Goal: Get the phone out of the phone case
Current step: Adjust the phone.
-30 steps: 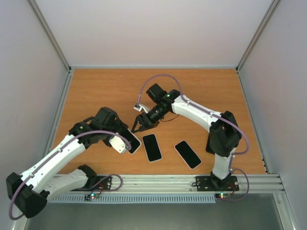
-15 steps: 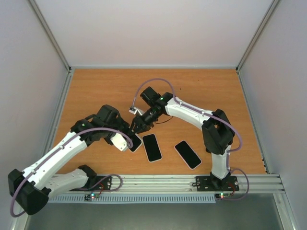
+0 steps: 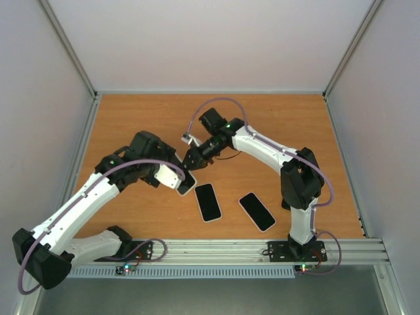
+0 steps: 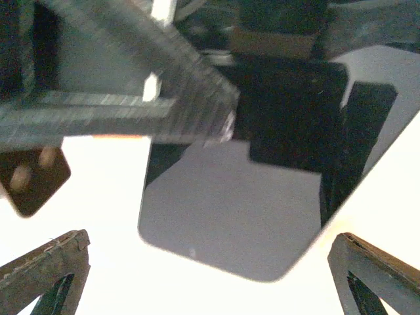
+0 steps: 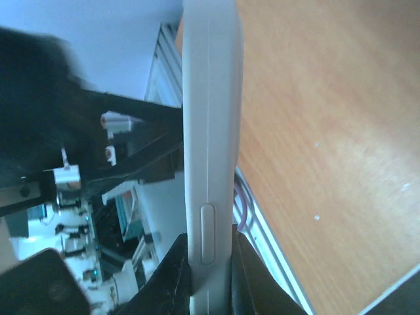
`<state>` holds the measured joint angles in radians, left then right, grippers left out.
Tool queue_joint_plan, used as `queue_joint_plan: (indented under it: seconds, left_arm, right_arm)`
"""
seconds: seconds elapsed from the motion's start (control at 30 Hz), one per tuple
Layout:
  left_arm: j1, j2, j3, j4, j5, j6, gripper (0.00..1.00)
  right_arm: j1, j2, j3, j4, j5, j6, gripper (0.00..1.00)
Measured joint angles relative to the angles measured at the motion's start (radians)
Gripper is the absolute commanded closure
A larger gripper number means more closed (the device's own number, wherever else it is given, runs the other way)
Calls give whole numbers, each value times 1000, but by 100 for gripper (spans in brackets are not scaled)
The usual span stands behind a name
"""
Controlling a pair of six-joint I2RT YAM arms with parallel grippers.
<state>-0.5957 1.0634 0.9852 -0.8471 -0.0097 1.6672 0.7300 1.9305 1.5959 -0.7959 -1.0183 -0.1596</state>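
The wooden table (image 3: 131,125) stretched out below the grippers, with grey walls rising from its left, far and right edges. The left arm reached in from the near left corner toward the middle of the surface. Its left gripper (image 3: 180,177) hung over the phone case (image 3: 188,184), a little left of the surface's centre and in the half nearer the near edge. In the left wrist view its two dark fingers (image 4: 46,275) stood wide apart at the bottom corners. Neither touched anything, so this pincer was open and held nothing.

Between them was the phone (image 4: 230,216), its dark glass screen facing the camera and reflecting the arm above. The phone was seated in the white case, whose rim showed around the screen in the top view. The case did not lie flat, but whether it was wholly clear of the wood or only tipped up at one end could not be told.

Just right of it, the right gripper (image 3: 192,163) came in at the case's right long side. In the right wrist view the white case ran edge-on up the frame, a side button bump showing. The black fingers (image 5: 172,279) were pressed against both faces at the bottom: a narrow pincer, clamped on the case.

Further right, two more phones lay screen-up close to the near edge, one (image 3: 207,201) near its middle and another (image 3: 256,211) beside it toward the right. The two lay apart from each other. The right arm arched over from its base at the near right.
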Motion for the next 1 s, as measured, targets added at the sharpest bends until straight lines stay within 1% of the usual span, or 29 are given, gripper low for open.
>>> queue_joint_plan:
  seconds: [0.13, 0.3, 0.47, 0.6, 0.67, 0.77, 0.9, 1.0]
  left_arm:
    - [76, 9, 98, 47, 0, -114, 1]
    - [175, 51, 227, 62, 23, -302, 1]
    - [194, 109, 329, 47, 86, -547, 1]
    - [197, 166, 435, 14, 206, -819, 3]
    - [204, 183, 475, 16, 296, -982, 4]
    - [215, 184, 480, 67, 439, -1227, 7]
    - [237, 158, 377, 266, 622, -1604, 12]
    - [249, 157, 287, 447, 732, -1867, 16]
  right_arm:
    - [-93, -2, 72, 5, -7, 19, 99]
    - [-234, -10, 169, 64, -12, 74, 99]
    - [-339, -19, 253, 149, -11, 159, 98]
    - [-375, -47, 299, 215, -16, 209, 98]
    - [-375, -71, 301, 251, -28, 224, 98]
    - [-376, -111, 301, 333, -62, 267, 97]
    - [-381, -147, 301, 489, -121, 382, 97]
    - [-389, -166, 279, 670, -161, 512, 97]
